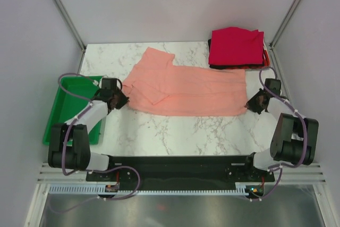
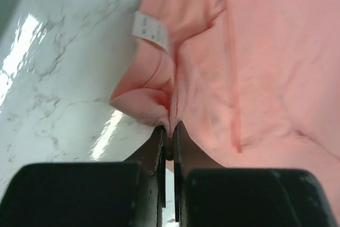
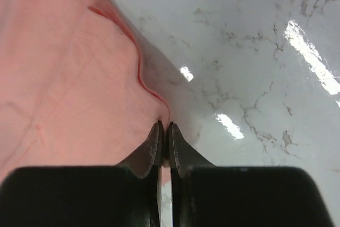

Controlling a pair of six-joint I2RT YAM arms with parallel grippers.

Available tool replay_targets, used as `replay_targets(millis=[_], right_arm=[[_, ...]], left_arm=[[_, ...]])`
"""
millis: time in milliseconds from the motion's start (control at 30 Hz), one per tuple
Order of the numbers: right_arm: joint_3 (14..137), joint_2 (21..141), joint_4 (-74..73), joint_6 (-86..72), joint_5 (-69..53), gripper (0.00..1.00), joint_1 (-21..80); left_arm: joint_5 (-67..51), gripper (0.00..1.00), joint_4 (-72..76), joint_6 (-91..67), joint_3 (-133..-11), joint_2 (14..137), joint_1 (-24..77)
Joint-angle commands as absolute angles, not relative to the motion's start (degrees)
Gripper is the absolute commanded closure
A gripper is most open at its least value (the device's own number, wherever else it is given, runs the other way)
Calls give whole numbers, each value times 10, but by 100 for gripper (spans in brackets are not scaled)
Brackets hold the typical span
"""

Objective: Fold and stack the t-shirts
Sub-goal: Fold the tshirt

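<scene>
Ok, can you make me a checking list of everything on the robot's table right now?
Surface: white marble-pattern table, glossy, no spills seen.
Job's things: salmon-pink cloth t-shirt spread across the middle; stack at the far right corner, with a crimson red folded t-shirt on top and black folded cloth showing underneath.
Clutter: green plastic tray at the left edge.
Grippers: left gripper shut on the pink shirt's left edge; right gripper shut on its right edge.
Cables: purple-grey cables looping along both arms, not touching the cloth.
Surroundings: pale walls and metal frame posts; nothing else seen.
</scene>
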State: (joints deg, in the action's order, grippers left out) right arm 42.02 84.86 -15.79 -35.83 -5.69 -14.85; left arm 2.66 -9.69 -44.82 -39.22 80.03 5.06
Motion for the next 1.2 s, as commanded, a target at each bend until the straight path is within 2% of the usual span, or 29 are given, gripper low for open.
replay_targets(millis=[0,167,500,633,867,900,933,967,1000,1067,1100,1133,1167], right_arm=[[504,768,-206,-366,-35,100,-150],[520,715,-271,-382,-68,100,-178],[359,706,-266,-353,-81,100,-238],[318,665,-286,-364,-102,100,-307],[306,563,-373,-374,-95,99,-362],[302,558,-380,-374,-98,95,-366],[292,555,-379,-375,-106,79,-369],[288,550,-381,-382,-112,22,-372],[286,545,-381,-385,-120,2,-374],[289,532,-382,-391,-120,2,-374],[296,526,-388,-393,-113,2,-374],[321,523,-393,-392,-99,2,-374],[334,523,-396,-389,-96,2,-374]], left_arm=[[47,98,-172,-415,-516,748,49],[60,98,-221,-411,-528,653,46],[24,98,-267,-478,-297,486,46],[22,98,-305,-526,-251,418,46],[32,98,-380,-621,-205,310,47],[33,98,-395,-634,-202,297,60],[34,98,-413,-651,-201,264,66],[33,98,-426,-694,-192,246,67],[18,89,-431,-709,-183,228,67],[14,71,-433,-717,-182,169,67],[32,32,-436,-709,-192,150,67],[46,6,-439,-703,-205,137,67],[56,0,-433,-687,-233,126,67]])
